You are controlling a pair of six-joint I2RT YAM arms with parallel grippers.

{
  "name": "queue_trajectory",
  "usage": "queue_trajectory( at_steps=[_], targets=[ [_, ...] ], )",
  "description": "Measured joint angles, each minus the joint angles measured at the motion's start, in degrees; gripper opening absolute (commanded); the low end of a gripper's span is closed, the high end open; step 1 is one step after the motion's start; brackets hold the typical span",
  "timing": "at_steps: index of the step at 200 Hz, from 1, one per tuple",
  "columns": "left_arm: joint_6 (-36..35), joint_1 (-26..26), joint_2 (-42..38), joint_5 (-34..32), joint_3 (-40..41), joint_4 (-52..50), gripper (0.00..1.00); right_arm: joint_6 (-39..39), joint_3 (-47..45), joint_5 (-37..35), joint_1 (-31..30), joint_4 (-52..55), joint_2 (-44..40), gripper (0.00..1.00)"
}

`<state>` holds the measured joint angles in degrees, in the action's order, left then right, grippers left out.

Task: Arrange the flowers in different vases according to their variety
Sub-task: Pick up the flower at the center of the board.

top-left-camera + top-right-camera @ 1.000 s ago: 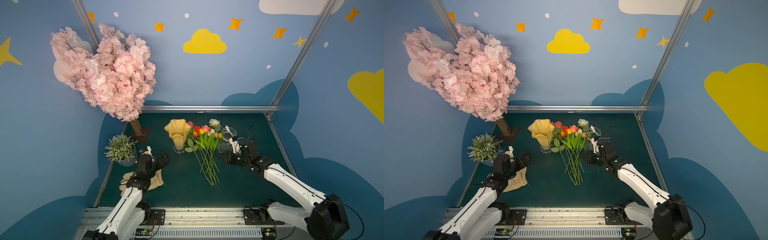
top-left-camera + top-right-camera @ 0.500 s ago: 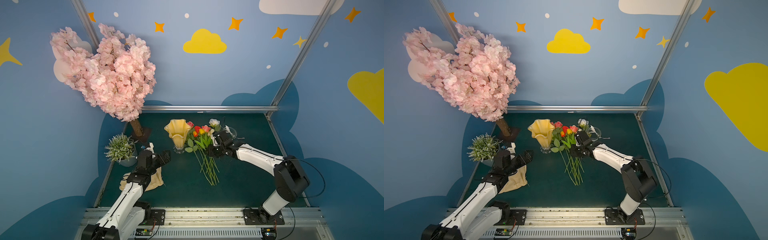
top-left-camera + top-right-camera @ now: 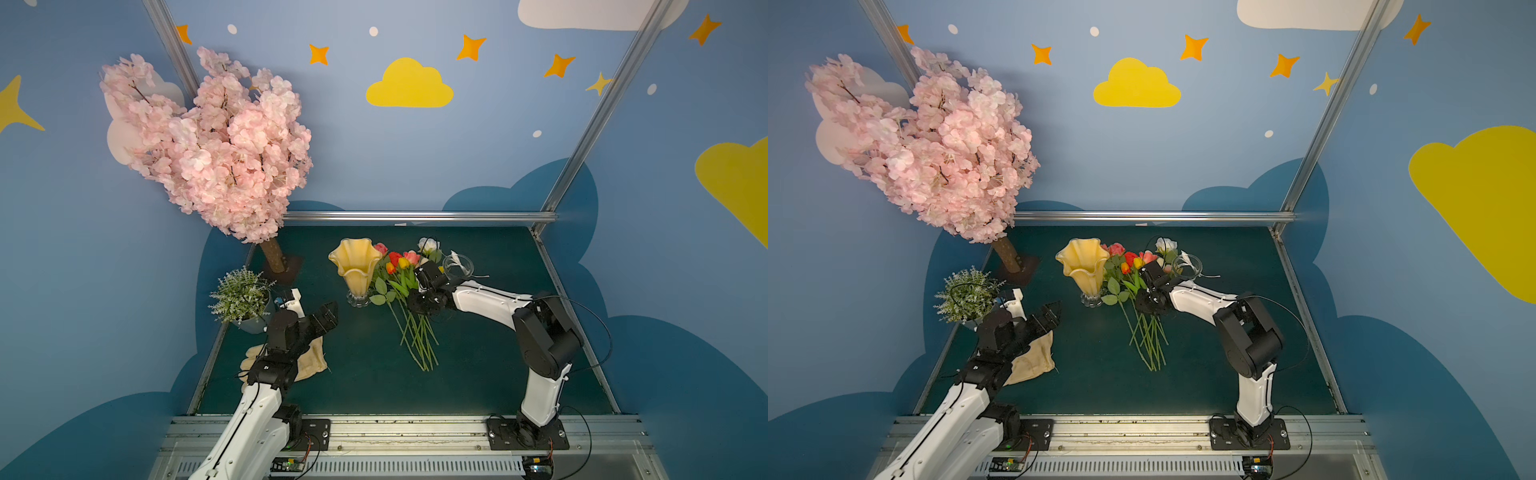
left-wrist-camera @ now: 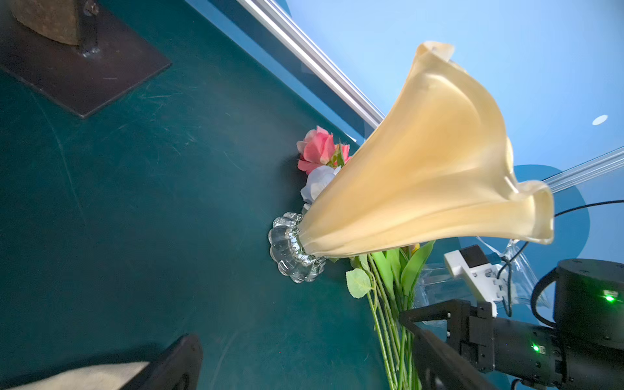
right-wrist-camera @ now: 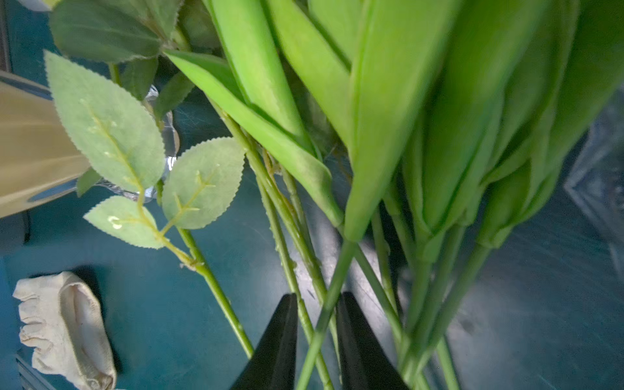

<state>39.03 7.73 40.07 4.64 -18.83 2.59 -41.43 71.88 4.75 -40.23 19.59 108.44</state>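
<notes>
Right arm has swung in from the jar (image 3: 458, 265) side and is now down on the flowers (image 3: 411, 328), jaws narrowed. Left gripper (image 3: 326, 313) hangs on the robot's side of the vase (image 3: 356, 266), jaws wide apart, empty.

Flowers lie flat in one bunch just beside the vase foot, stems fanning toward the robot. None are in either vessel.

Right gripper (image 5: 317, 304): fingers close about a tulip stem (image 5: 333, 287), slivers of gap showing. Cannot tell whether the pinch is made.

Risk: stems cross here, and a rose stem (image 5: 287, 219) runs hard by one finger. Closing may catch both kinds. Lifting may drag the tangle against the vase and tip it.
</notes>
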Motion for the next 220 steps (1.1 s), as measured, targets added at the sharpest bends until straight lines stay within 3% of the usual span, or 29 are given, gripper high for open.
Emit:
queue_trajectory(
  at_steps=[48,91,161,220],
  targets=[
    [0.00,0.00,-0.39,0.00,0.24,0.02,1.00,-0.35,2.01,-0.92,0.00,0.90,1.64,0.00],
    [0.00,0.00,-0.42,0.11,0.33,0.04,1.00,0.26,1.07,-1.84,-0.31,0.98,-0.85,0.00],
    [-0.07,0.04,-0.44,0.50,0.37,0.48,1.00,9.60,-8.87,-3.74,-2.40,-9.75,-28.15,0.00],
    [-0.42,0.35,-0.46,0.74,1.40,1.77,1.00,28.57,-16.50,-14.10,-1.79,-24.35,-41.22,0.00]
  ],
)
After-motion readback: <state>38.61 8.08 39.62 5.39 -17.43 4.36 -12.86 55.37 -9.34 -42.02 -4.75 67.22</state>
